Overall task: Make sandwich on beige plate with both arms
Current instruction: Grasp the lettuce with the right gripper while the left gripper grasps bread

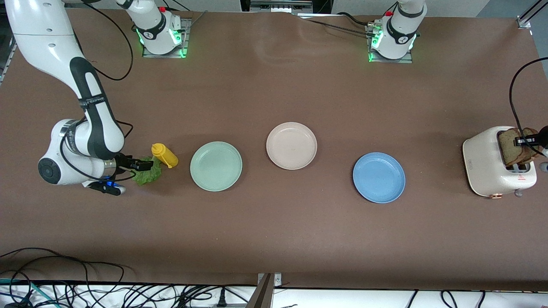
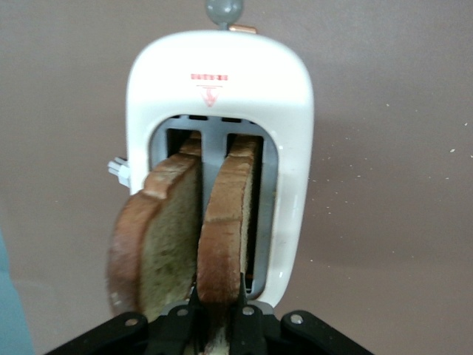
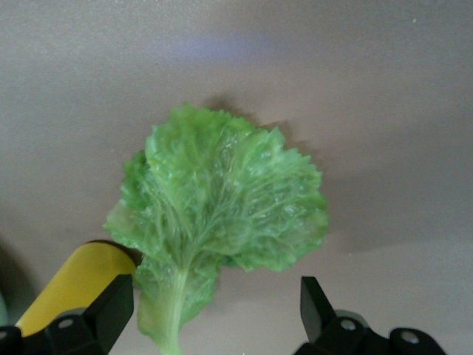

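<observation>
The left gripper (image 2: 219, 325) is clamped on the edge of one brown wholemeal slice (image 2: 225, 229) standing upright in the white toaster (image 1: 498, 164) near the tabletop's edge at the left arm's end. A second slice (image 2: 159, 237) leans in the neighbouring slot, its crust dark and its crumb grainy. In the front view the black fingers (image 1: 527, 140) sit at the top of the bread, though how deep the grip goes is hard to judge there.

The right gripper (image 3: 214, 314) hangs low over a crinkly green lettuce leaf (image 1: 147, 172) toward the right arm's end of the table, fingers (image 3: 111, 307) spread wide on either side of the leaf's pale stem — nothing held. A glossy yellow squeeze bottle (image 1: 165, 155) lies tilted just beside the leaf.

Three round, shallow plates with raised rims sit mid-table: the mint-green plate (image 1: 216, 166), the beige plate (image 1: 291, 145) — bare, and farthest from the front camera of the three — and the blue plate (image 1: 379, 177) toward the toaster.
</observation>
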Controlling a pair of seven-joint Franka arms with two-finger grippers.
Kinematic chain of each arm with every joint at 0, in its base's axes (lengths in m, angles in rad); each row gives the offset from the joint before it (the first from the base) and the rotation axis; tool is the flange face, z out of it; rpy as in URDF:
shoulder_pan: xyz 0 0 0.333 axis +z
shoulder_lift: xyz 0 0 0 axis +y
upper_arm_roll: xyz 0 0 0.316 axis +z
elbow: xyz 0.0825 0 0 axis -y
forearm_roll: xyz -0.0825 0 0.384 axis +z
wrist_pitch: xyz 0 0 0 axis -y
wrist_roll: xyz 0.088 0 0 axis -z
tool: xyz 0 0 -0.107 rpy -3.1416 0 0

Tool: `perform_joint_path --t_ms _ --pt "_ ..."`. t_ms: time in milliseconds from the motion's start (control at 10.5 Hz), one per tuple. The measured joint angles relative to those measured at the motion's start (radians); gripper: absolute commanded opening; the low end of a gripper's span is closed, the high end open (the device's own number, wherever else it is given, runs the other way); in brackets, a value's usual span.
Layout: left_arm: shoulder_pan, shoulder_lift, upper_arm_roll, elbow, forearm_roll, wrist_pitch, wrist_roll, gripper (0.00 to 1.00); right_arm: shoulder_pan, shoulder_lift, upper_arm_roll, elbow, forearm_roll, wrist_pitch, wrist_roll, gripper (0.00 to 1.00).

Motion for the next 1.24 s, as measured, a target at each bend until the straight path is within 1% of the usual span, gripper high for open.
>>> perform_joint_path --t_ms 191,287,478,573,669,764,860,955,1242 --pt "0.001 -0.05 -0.022 0.016 0.0 -0.048 0.002 0.0 0.0 0.018 0.0 0.0 0.0 0.03 -0.001 1.0" --pt "0.0 -0.08 -0.052 0.041 0.0 -0.097 0.002 0.0 0.0 0.026 0.0 0.0 0.001 0.038 -0.001 1.0" --pt "-0.005 -0.118 -0.133 0.135 0.0 -0.223 0.001 0.0 0.0 0.036 0.0 0.001 0.002 0.052 -0.001 0.98" --pt "-0.006 -0.124 -0.171 0.173 0.0 -0.263 0.001 0.0 0.0 0.041 0.0 0.001 0.003 0.057 -0.001 0.82" --pt "-0.007 -0.125 -0.208 0.201 0.0 -0.291 0.001 0.0 0.0 0.043 0.0 0.002 0.003 0.059 -0.002 0.52" --pt "-0.008 -0.125 -0.245 0.214 -0.002 -0.31 0.001 0.0 -0.001 0.043 0.0 0.003 0.004 0.06 -0.002 0.13" --pt "-0.009 -0.124 -0.278 0.217 -0.015 -0.321 0.0 0.0 0.0 0.043 0.001 0.007 0.005 0.06 -0.002 0.0" --pt "-0.012 -0.123 -0.298 0.217 -0.044 -0.326 0.0 0.0 -0.001 0.043 0.0 0.011 0.005 0.06 -0.01 0.0" --pt "-0.067 -0.106 -0.308 0.217 -0.162 -0.328 0.0 0.0 -0.002 0.042 0.0 0.019 0.008 0.053 -0.045 0.0"
